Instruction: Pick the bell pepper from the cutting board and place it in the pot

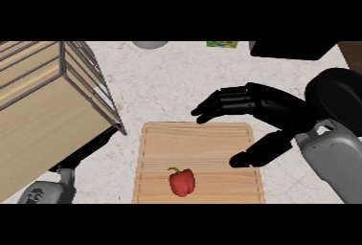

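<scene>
Red, with a curled green stem, the bell pepper [182, 182] lies on the near part of the wooden cutting board [212, 139], a little left of the board's middle and touched by nothing. The board sits flat on the pale speckled table [163, 81].

The right hand [265, 107] hangs over the board's far right corner. Its fingers [216, 106] are stretched out to the left, held apart from the thumb [258, 152] and closed on nothing; the thumb points down and left across the board's right edge. The pepper is near the thumb's tip but clearly apart from it.

Behind the right wrist, at the view's right edge, stands the dark round pot [345, 98] (only part of it shows). A black block [293, 50] lies further back.

On the left a wooden rack [50, 100] with slatted sides fills much of the view. The left hand [88, 150] shows only as a dark strip slipping under the rack's lower edge; whether it is open or closed I cannot tell. A grey round thing [150, 44] and a green-and-yellow item [222, 44] sit at the table's far edge.
</scene>
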Controlling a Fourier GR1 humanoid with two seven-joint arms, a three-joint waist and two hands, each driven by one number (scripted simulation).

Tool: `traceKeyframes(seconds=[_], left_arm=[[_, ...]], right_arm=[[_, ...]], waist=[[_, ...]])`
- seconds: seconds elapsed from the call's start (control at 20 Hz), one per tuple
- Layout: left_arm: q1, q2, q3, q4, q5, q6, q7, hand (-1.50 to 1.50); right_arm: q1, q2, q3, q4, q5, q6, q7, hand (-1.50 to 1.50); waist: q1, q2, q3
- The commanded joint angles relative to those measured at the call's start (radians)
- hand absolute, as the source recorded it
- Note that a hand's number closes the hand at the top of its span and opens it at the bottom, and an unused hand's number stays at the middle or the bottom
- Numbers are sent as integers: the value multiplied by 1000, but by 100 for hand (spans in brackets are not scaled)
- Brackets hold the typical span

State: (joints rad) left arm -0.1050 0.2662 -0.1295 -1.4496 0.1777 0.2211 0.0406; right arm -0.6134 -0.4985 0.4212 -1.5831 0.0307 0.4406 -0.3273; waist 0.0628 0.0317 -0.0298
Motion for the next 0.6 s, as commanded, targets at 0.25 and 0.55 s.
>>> traceKeyframes(seconds=[0.25, 0.55], left_arm=[[-131, -75, 33, 72, 25, 1, -180, 0], [-142, -59, 65, 108, 28, -26, -226, 0]], right_arm=[[-97, -71, 135, -16, 240, 41, -135, -150], [-152, -95, 251, -56, 380, 83, -81, -150]], waist=[[-34, -33, 30], [-47, -45, 29]])
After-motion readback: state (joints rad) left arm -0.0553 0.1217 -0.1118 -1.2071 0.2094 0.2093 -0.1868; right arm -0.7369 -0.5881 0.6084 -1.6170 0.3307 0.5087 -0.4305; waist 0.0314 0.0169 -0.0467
